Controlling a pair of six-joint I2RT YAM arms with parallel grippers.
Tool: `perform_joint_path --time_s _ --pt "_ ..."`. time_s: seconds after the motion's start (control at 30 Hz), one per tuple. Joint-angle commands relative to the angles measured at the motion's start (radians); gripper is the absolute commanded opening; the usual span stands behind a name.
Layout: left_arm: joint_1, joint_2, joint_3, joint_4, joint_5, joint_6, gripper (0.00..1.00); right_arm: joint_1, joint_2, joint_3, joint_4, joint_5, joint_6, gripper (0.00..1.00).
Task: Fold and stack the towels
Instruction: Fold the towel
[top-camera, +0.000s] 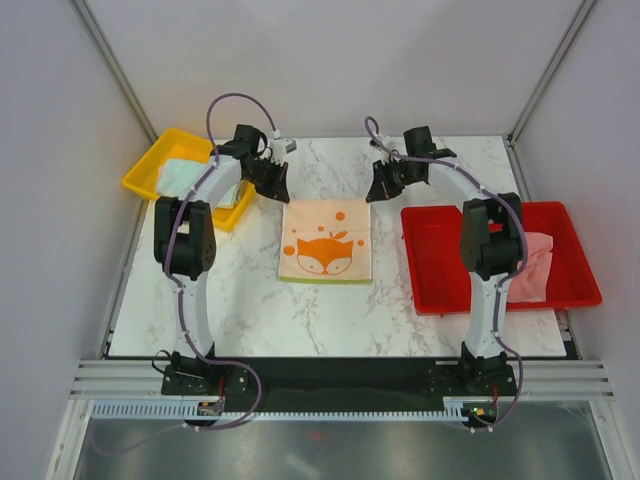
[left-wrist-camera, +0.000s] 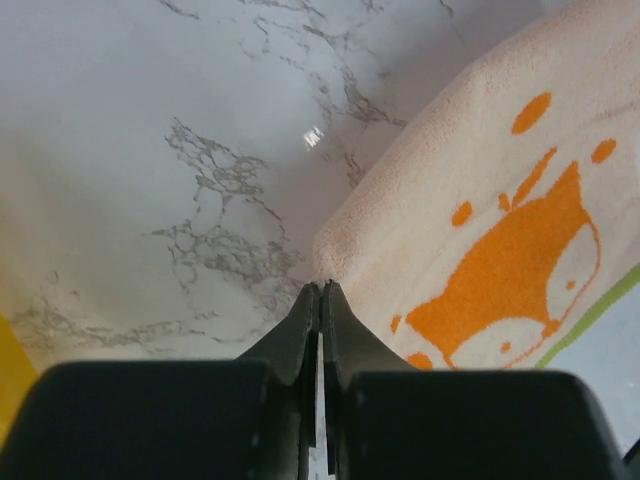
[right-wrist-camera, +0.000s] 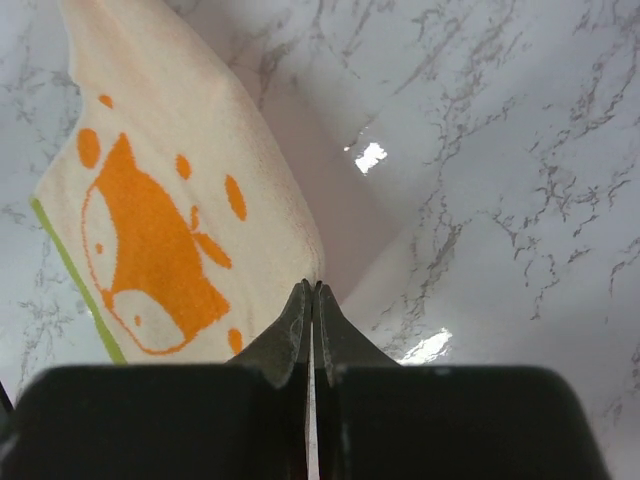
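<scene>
Bright, even overhead light, small white glare spots on the glossy marble tabletop (right-wrist-camera: 372, 156), soft pinkish shadow beside the cream towel (right-wrist-camera: 180, 230), near foreground of both wrist views dark and blurred, top view sharp.

A white desk (top-camera: 250, 300) with grey marble veining fills the middle of the scene, its glossy top catching small bright glints of overhead light (right-wrist-camera: 371, 156). Plain pale walls close it in on three sides: a left wall (top-camera: 50, 150), a back wall (top-camera: 330, 60) and a right wall (top-camera: 600, 120), all lavender-grey and bare. Slim metal posts (top-camera: 110, 60) run up the two far corners where the walls meet. Along the near edge lies a dark strip (top-camera: 330, 365) between ribbed aluminium rails (top-camera: 120, 378), then a white slotted duct (top-camera: 330, 408). Below that is a dull grey surface (top-camera: 350, 445), softly lit, with a faint red spot.
</scene>
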Motion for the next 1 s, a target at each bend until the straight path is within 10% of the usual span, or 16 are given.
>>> perform_joint_path --time_s 0.0,0.97 --pt "-0.005 -0.115 -0.080 0.066 0.030 -0.039 0.02 0.019 -0.134 -0.096 0.121 0.015 0.010 0.00" --pt "-0.057 -0.580 -0.646 0.215 -0.032 -0.183 0.02 0.158 -0.655 -0.714 0.318 0.266 0.315 0.00"
